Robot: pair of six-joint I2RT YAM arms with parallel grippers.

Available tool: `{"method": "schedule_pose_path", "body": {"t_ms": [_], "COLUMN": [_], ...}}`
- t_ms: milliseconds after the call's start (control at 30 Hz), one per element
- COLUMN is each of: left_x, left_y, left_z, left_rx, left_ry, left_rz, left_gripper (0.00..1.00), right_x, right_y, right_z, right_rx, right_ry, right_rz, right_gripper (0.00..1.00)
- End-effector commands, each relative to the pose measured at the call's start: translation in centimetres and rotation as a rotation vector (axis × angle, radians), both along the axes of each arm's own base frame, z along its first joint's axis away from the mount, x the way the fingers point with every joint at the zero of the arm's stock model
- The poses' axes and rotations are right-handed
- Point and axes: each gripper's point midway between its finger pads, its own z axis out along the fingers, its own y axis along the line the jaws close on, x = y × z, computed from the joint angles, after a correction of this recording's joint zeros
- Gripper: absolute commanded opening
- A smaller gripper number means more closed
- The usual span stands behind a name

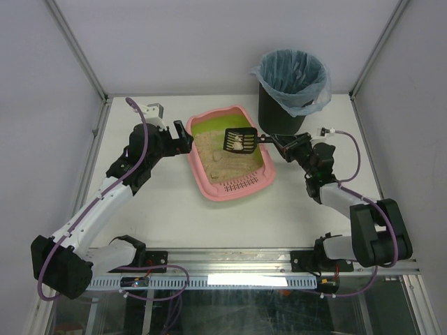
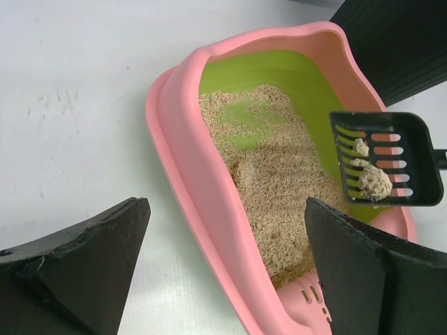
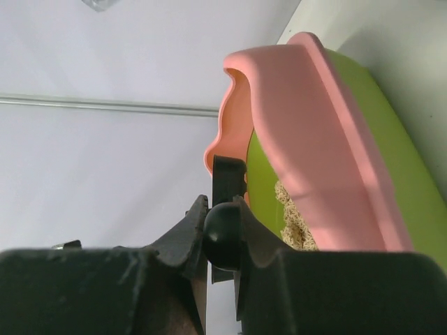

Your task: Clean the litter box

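Several clumps (image 2: 375,183) sit in the scoop (image 2: 421,162) your right tool (image 1: 281,144) clamps above the litter box (image 1: 209,183), left tool (image 1: 184,136) released; dumping remains.

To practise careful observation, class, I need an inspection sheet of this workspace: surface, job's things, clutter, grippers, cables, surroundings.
Surface: white table, faintly scuffed.
Job's things: pink litter box holding beige litter; black scoop with clumps held above it; blue-bagged bin beyond.
Clutter: nothing seen.
Grippers: left fingers open beside the box; right fingers shut on the scoop's handle.
Cables: purple cables run along both arms.
Surroundings: white walls, metal frame posts.
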Motion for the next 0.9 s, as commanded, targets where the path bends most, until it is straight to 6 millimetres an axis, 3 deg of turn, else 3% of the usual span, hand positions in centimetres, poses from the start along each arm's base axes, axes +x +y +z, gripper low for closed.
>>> {"method": "schedule_pose_path", "body": {"t_ms": [0,33,133,167,267,300,400,433,533,567,667,700,800,833,867], "left_x": [0.7,0.9,0.8,0.7,0.8,0.8,0.8,0.7,0.9,1.0,1.0,0.9,1.0,1.1,1.1], "left_y": [0.4,0.2,-0.3,-0.1,-0.1,-0.3,-1.0,-1.0,-0.7,-0.8,-1.0,-0.9,-0.3,-0.5,-0.7], "left_z": [2.0,1.9,2.3,2.2,1.8,1.7,2.1,1.9,1.9,2.0,2.4,2.4,2.1,2.1,2.0], "left_rx": [-0.018,-0.016,-0.022,-0.026,-0.035,-0.038,-0.051,-0.056,-0.061,-0.059,-0.055,-0.055,-0.050,-0.050,-0.050], "left_ry": [-0.072,-0.067,-0.063,-0.062,-0.068,-0.061,-0.049,-0.047,-0.062,-0.063,-0.060,-0.063,-0.072,-0.071,-0.063], "left_rz": [0.022,0.010,-0.016,-0.005,0.006,-0.007,-0.037,-0.033,-0.016,-0.020,-0.033,-0.026,0.001,-0.003,-0.016], "left_gripper": [0.99,0.99,0.97,0.98,0.99,0.99,0.97,0.97,0.98,0.98,0.97,0.97,0.99,0.99,0.98], "right_x": [-0.1,0.1,0.7,0.5,-0.2,0.0,0.7,0.5,-0.1,0.0,0.8,0.6,-0.3,-0.2,0.2], "right_y": [2.7,2.5,-1.8,-1.6,2.3,1.9,-2.3,-1.9,2.2,1.9,-2.1,-1.9,3.1,3.1,1.8], "right_z": [4.0,3.9,2.8,3.0,4.6,4.6,3.0,3.5,4.7,4.8,3.5,3.8,5.0,4.7,4.1], "right_rx": [-0.036,-0.040,0.035,0.047,-0.030,-0.043,0.009,0.027,-0.032,-0.040,0.044,0.058,-0.018,-0.034,-0.030], "right_ry": [-0.131,-0.129,-0.080,-0.092,-0.137,-0.141,-0.078,-0.098,-0.137,-0.140,-0.091,-0.107,-0.141,-0.137,-0.117], "right_rz": [0.088,0.075,-0.065,-0.055,0.075,0.060,-0.088,-0.070,0.065,0.052,-0.078,-0.066,0.085,0.081,0.037], "right_gripper": [0.00,0.00,0.00,0.00,0.00,0.00,0.00,0.00,0.00,0.00,0.00,0.00,0.00,0.00,0.00]}}
